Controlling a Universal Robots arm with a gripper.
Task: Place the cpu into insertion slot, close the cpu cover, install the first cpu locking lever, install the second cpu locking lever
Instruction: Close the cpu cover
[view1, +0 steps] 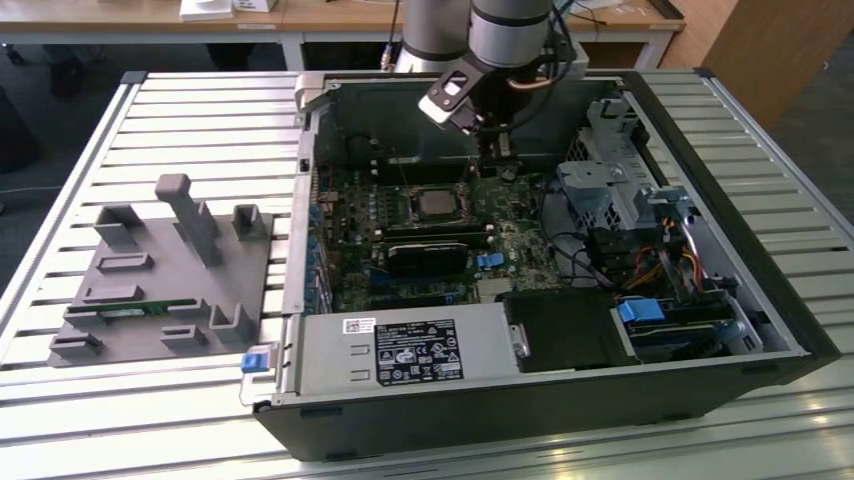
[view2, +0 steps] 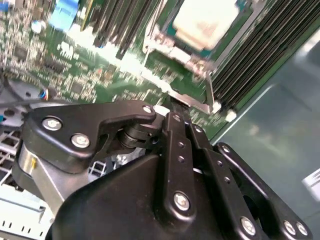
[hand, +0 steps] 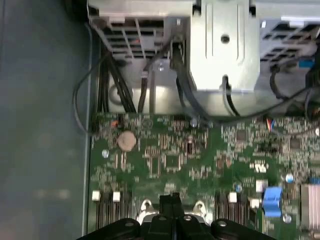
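Deep inside the open computer case, the gripper hangs over the green circuit board with its two black fingers pressed together and nothing visible between them. Just beyond their tips in the second wrist view, the cpu lies flat on the board, pale face up, with the cpu cover standing open beside it.

cpu: dull silver-grey face (paler, almost cream, in the second wrist view)
circuit board: green, speckled with tiny silver and black parts
gripper: matte black links, silver screw heads
computer case: black outside, grey inside
table: pale silver, striped by slats
fixture tray: plain grey
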